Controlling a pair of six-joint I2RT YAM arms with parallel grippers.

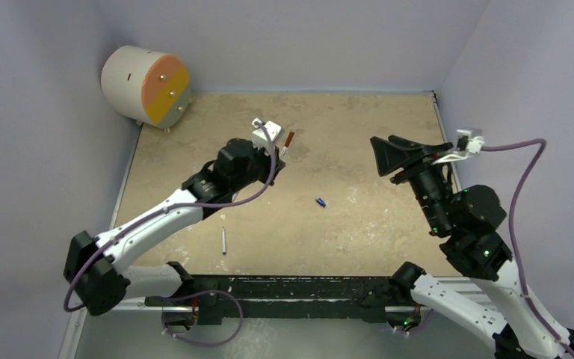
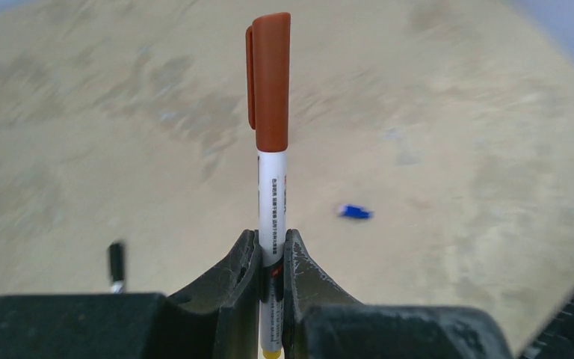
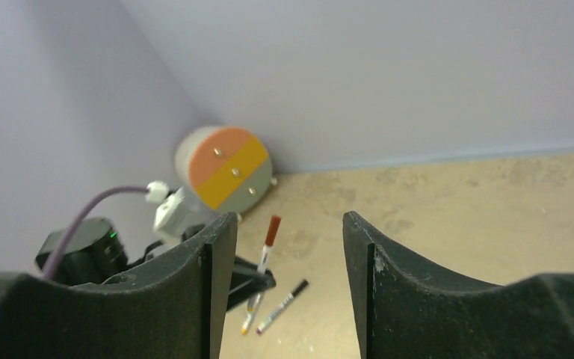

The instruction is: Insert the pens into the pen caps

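Observation:
My left gripper (image 2: 272, 239) is shut on a white pen (image 2: 272, 198) that points away from the camera. A red-brown pen cap (image 2: 271, 78) sits on its far end, and its near end is yellow. From above, that left gripper (image 1: 278, 155) hovers over the table's far middle, with the capped pen (image 1: 289, 140) sticking out. A loose blue pen cap (image 1: 321, 201) lies on the table, also visible as the blue cap (image 2: 355, 212). Another pen (image 1: 224, 240) lies near the left arm, wearing a black cap (image 3: 299, 287). My right gripper (image 3: 290, 224) is open and empty, raised at the right gripper (image 1: 383, 157) position.
A white drum with an orange and yellow face (image 1: 146, 84) stands in the far left corner, seen too as the drum (image 3: 224, 168). Lilac walls close the tan table (image 1: 359, 127) on three sides. Purple cables loop off both arms.

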